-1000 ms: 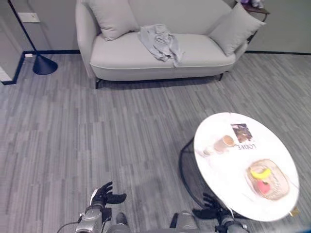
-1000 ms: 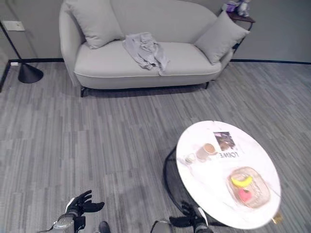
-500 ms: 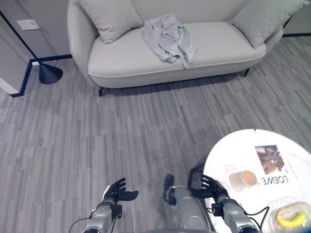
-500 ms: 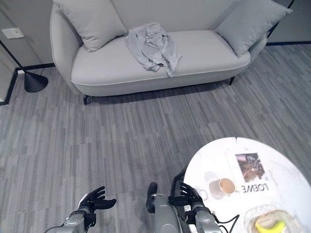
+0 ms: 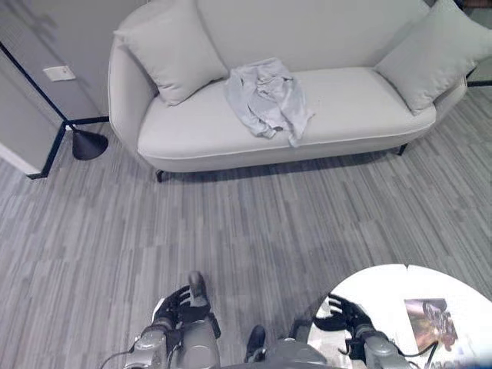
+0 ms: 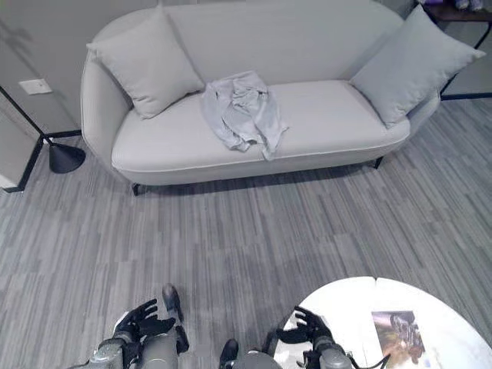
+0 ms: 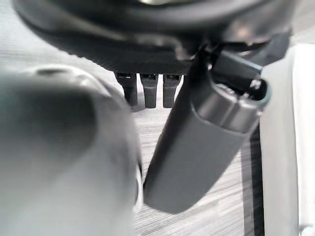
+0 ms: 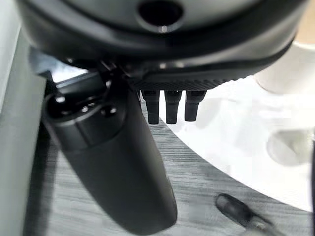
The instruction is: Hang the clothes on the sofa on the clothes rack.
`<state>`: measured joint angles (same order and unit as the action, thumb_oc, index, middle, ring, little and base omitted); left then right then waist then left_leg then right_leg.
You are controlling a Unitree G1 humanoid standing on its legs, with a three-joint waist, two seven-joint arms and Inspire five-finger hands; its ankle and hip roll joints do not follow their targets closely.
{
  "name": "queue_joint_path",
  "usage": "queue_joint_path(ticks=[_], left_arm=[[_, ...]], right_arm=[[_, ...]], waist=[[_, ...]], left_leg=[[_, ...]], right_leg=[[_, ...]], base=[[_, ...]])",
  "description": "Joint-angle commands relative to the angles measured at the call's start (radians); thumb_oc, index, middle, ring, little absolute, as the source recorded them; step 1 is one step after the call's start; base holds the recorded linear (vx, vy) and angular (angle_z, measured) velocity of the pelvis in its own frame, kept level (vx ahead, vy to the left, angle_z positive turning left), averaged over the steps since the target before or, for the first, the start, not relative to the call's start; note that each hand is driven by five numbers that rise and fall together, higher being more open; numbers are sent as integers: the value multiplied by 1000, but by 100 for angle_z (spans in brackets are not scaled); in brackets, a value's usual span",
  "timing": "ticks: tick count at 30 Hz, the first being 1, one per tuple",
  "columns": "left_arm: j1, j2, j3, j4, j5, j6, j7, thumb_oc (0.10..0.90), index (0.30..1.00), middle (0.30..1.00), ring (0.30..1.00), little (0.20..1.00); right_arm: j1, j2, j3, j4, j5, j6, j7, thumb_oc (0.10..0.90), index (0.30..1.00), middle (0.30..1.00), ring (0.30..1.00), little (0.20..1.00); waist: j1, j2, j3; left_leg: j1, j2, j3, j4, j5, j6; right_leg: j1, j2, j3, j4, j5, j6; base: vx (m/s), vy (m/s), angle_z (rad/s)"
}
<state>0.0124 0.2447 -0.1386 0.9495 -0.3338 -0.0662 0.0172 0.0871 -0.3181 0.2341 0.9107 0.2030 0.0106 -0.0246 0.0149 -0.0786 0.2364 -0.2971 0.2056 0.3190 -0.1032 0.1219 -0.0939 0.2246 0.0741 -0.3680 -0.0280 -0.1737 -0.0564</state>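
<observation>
Your left hand (image 5: 178,306) and right hand (image 5: 344,317) hang low, fingers relaxed, holding nothing; shirt (image 5: 267,97) lies crumpled on the sofa (image 5: 350,108) between cushions (image 5: 171,51), white table (image 6: 361,319) beside your right hand

Grey wood-look plank floor (image 5: 254,223) ran across my view. Two grey cushions sat at 12 o'clock: left cushion (image 5: 171,48) leaned at 11, right cushion (image 5: 430,54) at 1. Black cone lamp base (image 5: 90,143) stood on the floor at 10, beside a wall (image 5: 31,61) with a white wall plate (image 5: 58,74). White round table (image 5: 400,307) lay at 5, a magazine (image 5: 430,321) lying flat on it.
</observation>
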Motion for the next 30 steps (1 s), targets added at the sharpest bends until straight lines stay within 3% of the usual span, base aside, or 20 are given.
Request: queue_joint_path(ticks=[1, 3, 4, 6, 8, 10, 11, 12, 13, 15, 17, 19, 20, 22, 24, 25, 26, 27, 28, 30], left_arm=[[41, -30, -11, -18, 22, -17, 5, 800, 900, 900, 900, 900], [53, -29, 1, -22, 15, -17, 9, 800, 900, 900, 900, 900], [53, -30, 4, -6, 14, -16, 8, 800, 900, 900, 900, 900], [51, -21, 1, -8, 7, -13, 7, 800, 900, 900, 900, 900], [45, -8, -8, -29, -2, -12, 5, 800, 900, 900, 900, 900], [42, -3, -16, -34, -3, -13, 7, 800, 900, 900, 900, 900], [22, 8, -24, -43, 3, -14, 9, 800, 900, 900, 900, 900], [22, 8, -25, -43, 3, -14, 9, 800, 900, 900, 900, 900], [9, 8, -33, -52, 11, -15, 10, 800, 900, 900, 900, 900], [-1, 8, -38, -62, 26, -18, 14, 800, 900, 900, 900, 900], [-14, 5, -31, -49, 58, -23, 21, 800, 900, 900, 900, 900], [-27, 3, -18, -38, 76, -28, 22, 800, 900, 900, 900, 900], [-29, 0, -14, -34, 73, -36, 20, 800, 900, 900, 900, 900], [-29, -9, -26, -34, 77, -36, 14, 800, 900, 900, 900, 900], [-35, -15, -29, -33, 74, -41, 10, 800, 900, 900, 900, 900], [-32, -24, -40, -43, 53, -40, 13, 800, 900, 900, 900, 900], [-37, -29, -56, -72, 15, -30, 7, 800, 900, 900, 900, 900], [-39, -28, -62, -82, 11, -27, 7, 800, 900, 900, 900, 900], [-39, -30, -66, -89, 3, -25, 9, 800, 900, 900, 900, 900], [-33, -34, -58, -105, -21, -25, 11, 800, 900, 900, 900, 900]], right_arm=[[-16, -49, -39, -69, -16, -46, -2, 800, 900, 900, 900, 900], [-14, -37, -34, -68, -30, -45, -1, 800, 900, 900, 900, 900], [-15, -26, -33, -48, -23, -50, 2, 800, 900, 900, 900, 900], [-18, -13, -32, -43, -21, -50, 7, 800, 900, 900, 900, 900], [-27, -9, -30, -63, -14, -47, 8, 800, 900, 900, 900, 900], [-25, -5, -34, -71, -13, -46, 6, 800, 900, 900, 900, 900], [-14, 6, -55, -74, -6, -39, 2, 800, 900, 900, 900, 900], [-14, 6, -55, -74, -6, -38, 2, 800, 900, 900, 900, 900], [-6, 4, -62, -73, -8, -36, -1, 800, 900, 900, 900, 900], [-6, -1, -61, -73, -15, -29, -8, 800, 900, 900, 900, 900], [-4, 2, -62, -64, -15, -24, -10, 800, 900, 900, 900, 900], [-3, 4, -63, -51, -26, -19, -7, 800, 900, 900, 900, 900], [-2, 6, -60, -42, -30, -20, -6, 800, 900, 900, 900, 900], [18, -1, -47, -27, -48, -18, 7, 800, 900, 900, 900, 900], [12, -7, -43, -7, -45, -21, 9, 800, 900, 900, 900, 900], [11, -22, -33, 18, -63, -18, 9, 800, 900, 900, 900, 900], [1, -50, -39, -8, -48, -22, 4, 800, 900, 900, 900, 900], [-7, -63, -36, -18, -47, -22, -1, 800, 900, 900, 900, 900], [-19, -76, -30, -30, -56, -17, -7, 800, 900, 900, 900, 900], [-31, -96, -29, -71, -72, -17, -17, 800, 900, 900, 900, 900]], waist=[[15, 22, -23], [29, 10, -57], [33, -2, -72], [33, -13, -72], [19, -22, -50], [15, -21, -45], [-12, -6, -34], [-14, -4, -34], [-39, 11, -32], [-63, 14, -24], [-92, 8, -15], [-108, 7, -6], [-109, 7, -6], [-127, 9, -16], [-125, 19, -19], [-114, 28, -17], [-95, 20, 7], [-78, 9, 23], [-61, 1, 37], [-38, -23, 50]], left_leg=[[159, 58, 73, 16, 7, -48], [191, 24, 83, 16, 20, -35], [215, -6, 107, 16, 11, -19], [271, -52, 132, 16, -29, 22], [332, -107, 158, 16, -99, 80], [351, -122, 165, 16, -127, 98], [417, -138, 187, 16, -204, 104], [418, -137, 185, 16, -204, 103], [446, -136, 183, 16, -232, 90], [486, -142, 180, 16, -266, 72], [543, -158, 170, 16, -304, 58], [582, -165, 170, 16, -324, 44], [593, -168, 171, 16, -331, 41], [653, -180, 113, 16, -361, 46], [679, -169, 96, 17, -330, 34], [637, -108, 69, 209, -278, 7], [453, -2, 19, 614, -168, -23], [388, 33, 18, 744, -121, -39], [326, 53, 20, 829, -117, -45], [249, 45, 48, 792, -153, -20]], right_leg=[[76, -162, 16, -59, -2, 134], [112, -201, 38, -59, 22, 149], [111, -239, 34, 7, 54, 170], [54, -320, 33, 244, 149, 193], [-59, -420, 37, 494, 308, 207], [-105, -456, 40, 576, 329, 210], [-197, -558, -62, 556, 330, 212], [-193, -556, -66, 553, 330, 211], [-236, -531, -109, 414, 289, 206], [-284, -458, -91, 181, 276, 214], [-350, -377, -34, -42, 324, 241], [-446, -362, -21, -59, 314, 275], [-458, -365, -48, -59, 308, 283], [-418, -324, 0, -59, 330, 264], [-394, -303, 15, -59, 336, 256], [-337, -278, 5, -59, 328, 224], [-262, -248, -23, -59, 272, 163], [-228, -241, -30, -59, 236, 140], [-195, -232, -30, -59, 208, 117], [-166, -243, -33, -59, 193, 105]], base=[[639, 166, -49], [611, 196, -57], [609, 246, -78], [527, 275, -79], [424, 297, -21], [385, 187, 16], [440, 113, 55], [714, 63, 67], [409, -101, 73], [477, -171, 48], [491, -181, 13], [412, -143, -3], [595, -222, 33], [718, -300, 29], [433, -290, 61], [502, -638, 85], [583, -782, 82], [385, -631, 84], [263, -310, 80], [248, -138, 18]])
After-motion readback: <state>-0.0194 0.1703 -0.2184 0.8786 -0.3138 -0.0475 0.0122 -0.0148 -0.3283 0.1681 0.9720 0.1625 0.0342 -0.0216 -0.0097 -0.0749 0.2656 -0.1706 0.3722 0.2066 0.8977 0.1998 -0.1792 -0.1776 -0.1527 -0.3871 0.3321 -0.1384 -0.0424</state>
